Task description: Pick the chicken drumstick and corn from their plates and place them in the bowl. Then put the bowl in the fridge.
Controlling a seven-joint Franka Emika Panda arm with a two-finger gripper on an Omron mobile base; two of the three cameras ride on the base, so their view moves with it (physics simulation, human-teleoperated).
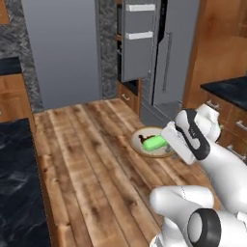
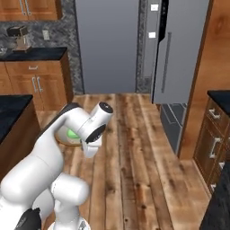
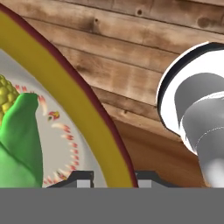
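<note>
Tan-rimmed and shallow, the bowl (image 1: 140,144) hangs above the wooden floor (image 1: 87,164), and you can see the green corn (image 1: 154,143) lying in it with the dark chicken drumstick (image 1: 143,139) just beside it. The gripper (image 3: 113,177) pinches the bowl's rim: in the hand view its two dark fingertips (image 3: 81,178) stand close together on either side of the yellow-brown rim, nearly shut on it, with the corn's husk and yellow kernels just inside. You have the fridge (image 1: 140,43) ahead, its door swung open with white racks showing. From the right base view the arm hides most of the bowl, leaving a sliver of green visible.
</note>
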